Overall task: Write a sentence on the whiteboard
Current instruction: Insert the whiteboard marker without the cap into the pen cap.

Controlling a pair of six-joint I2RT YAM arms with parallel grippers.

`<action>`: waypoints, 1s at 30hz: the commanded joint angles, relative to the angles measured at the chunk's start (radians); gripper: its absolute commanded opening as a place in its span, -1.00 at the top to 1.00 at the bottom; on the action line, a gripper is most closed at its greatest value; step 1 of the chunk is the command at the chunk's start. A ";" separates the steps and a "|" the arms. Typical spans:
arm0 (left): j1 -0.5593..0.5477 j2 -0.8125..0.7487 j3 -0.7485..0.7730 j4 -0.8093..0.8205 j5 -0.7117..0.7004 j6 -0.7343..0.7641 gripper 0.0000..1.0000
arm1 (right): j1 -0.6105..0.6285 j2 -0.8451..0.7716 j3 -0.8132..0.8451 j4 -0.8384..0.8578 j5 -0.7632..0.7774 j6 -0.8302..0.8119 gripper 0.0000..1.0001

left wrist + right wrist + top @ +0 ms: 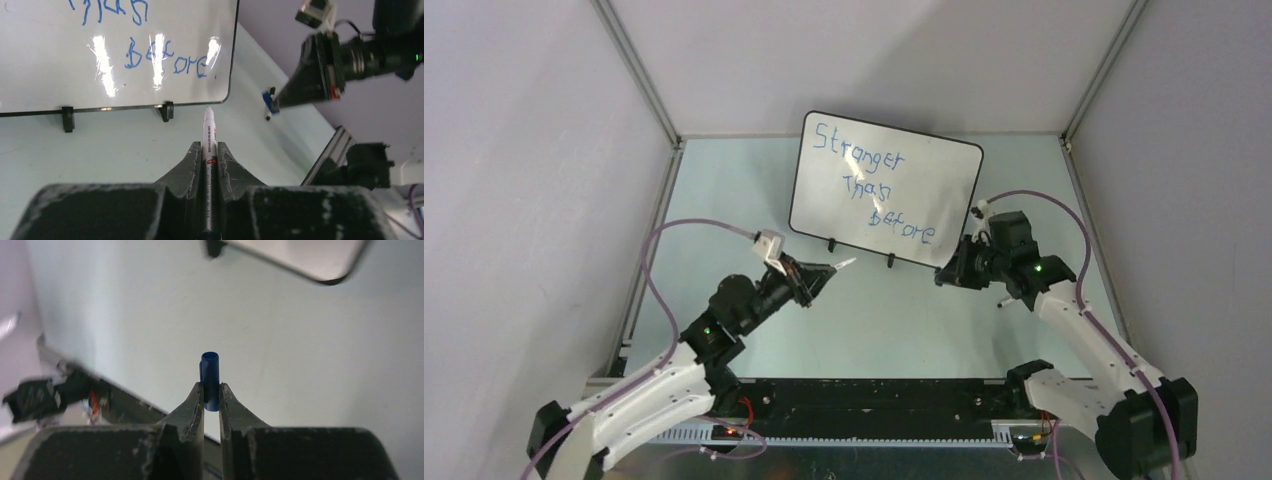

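Top external view: the whiteboard [944, 170] stands at twelve o'clock on the table [904, 320], and the sentence [859, 150] runs down it in three lines. The left fingers [187, 167] are clenched on the marker [208, 132]. The right fingers [192, 407], at three o'clock of it, are clenched on the blue cap [210, 377]. Judgement: writing looks finished and recapping is in hand. The next move calls for lining the cap up with the tip.

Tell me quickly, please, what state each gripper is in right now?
Left gripper: shut on the marker.
Right gripper: shut on the blue cap.
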 commanded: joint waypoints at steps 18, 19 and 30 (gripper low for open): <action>0.338 0.440 0.403 0.053 0.940 0.036 1.00 | 0.330 -0.110 0.165 -0.136 -0.130 -0.267 1.00; 0.355 0.441 0.416 0.039 0.946 0.044 1.00 | 0.361 -0.117 0.175 -0.145 -0.039 -0.277 1.00; 0.428 0.523 0.550 -0.052 0.914 -0.104 1.00 | 0.503 -0.222 0.014 0.273 0.527 -0.579 1.00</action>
